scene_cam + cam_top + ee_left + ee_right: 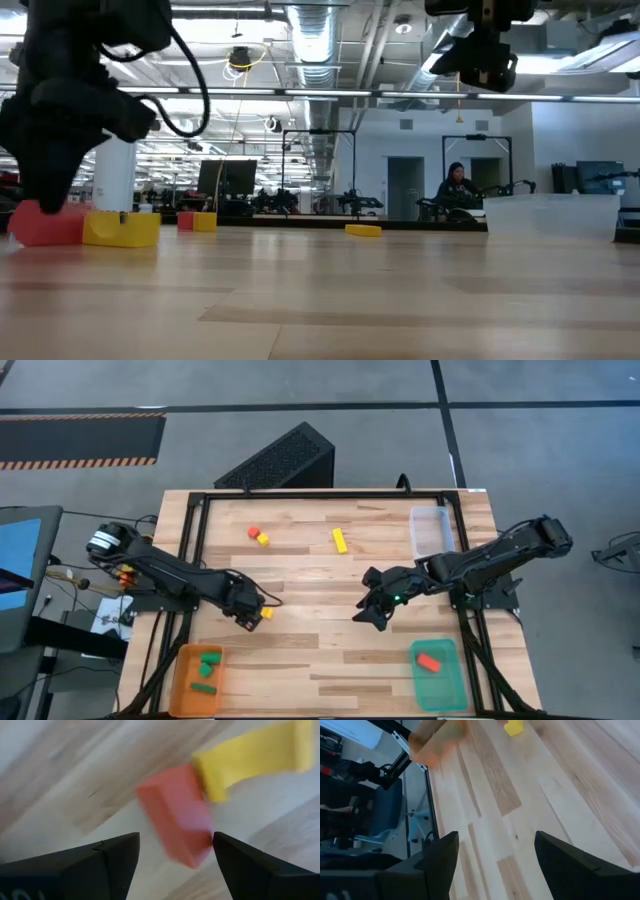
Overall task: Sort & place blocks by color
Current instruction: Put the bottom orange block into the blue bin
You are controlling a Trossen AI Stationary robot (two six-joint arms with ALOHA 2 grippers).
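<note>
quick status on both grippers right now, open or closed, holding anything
Left gripper: open, fingers either side of the red block, not gripping it.
Right gripper: open, empty, above bare table.

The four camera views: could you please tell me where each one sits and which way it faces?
High view: overhead, straight down on the table, both arms.
Low view: tabletop height, level toward the room; left gripper beside the red block.
Left wrist view: between open fingers, the red block; a yellow block to the upper right.
Right wrist view: open fingers, bare wood.
Shared: low and left wrist views show that block pair.
</note>
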